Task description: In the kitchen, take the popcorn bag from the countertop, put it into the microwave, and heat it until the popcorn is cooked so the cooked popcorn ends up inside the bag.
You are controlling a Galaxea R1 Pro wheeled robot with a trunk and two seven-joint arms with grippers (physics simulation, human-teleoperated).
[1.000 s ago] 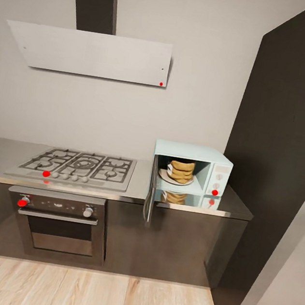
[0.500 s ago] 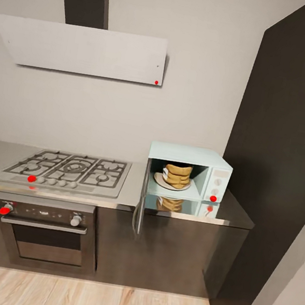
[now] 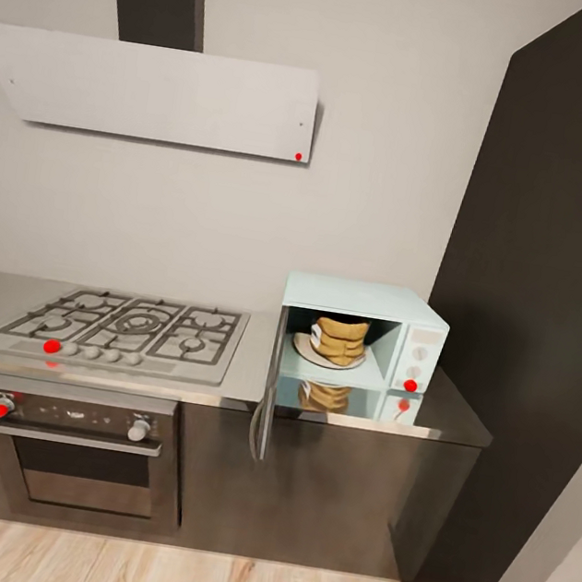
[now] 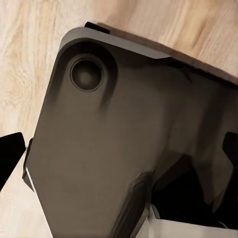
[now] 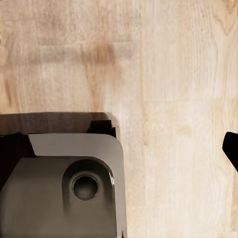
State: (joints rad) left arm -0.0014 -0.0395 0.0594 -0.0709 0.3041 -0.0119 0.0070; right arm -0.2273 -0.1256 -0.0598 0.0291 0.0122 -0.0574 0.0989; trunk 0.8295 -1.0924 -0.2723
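Observation:
The pale mint-blue microwave (image 3: 364,298) stands on the glossy grey countertop (image 3: 455,418), right of the hob. Its door (image 3: 266,390) hangs wide open, seen edge-on. Inside, the tan popcorn bag (image 3: 339,339) sits upright on a white plate (image 3: 304,343), and its reflection shows in the countertop below. No popcorn bits can be made out. In the left wrist view my left gripper (image 4: 119,156) is open above the robot's dark base (image 4: 99,148), with fingertips (image 4: 10,156) at both edges. In the right wrist view my right gripper (image 5: 119,148) hangs over the wood floor (image 5: 168,74), fingertips at both edges.
A steel gas hob (image 3: 122,329) with an oven (image 3: 71,449) under it lies left of the microwave. A white flat hood (image 3: 157,94) hangs above. A tall dark cabinet (image 3: 539,319) closes off the right side. Wood floor (image 3: 164,575) runs along the cabinet fronts.
The whole head view has shifted and the units look slightly larger, so the camera has moved nearer. The bag, microwave and door keep their places.

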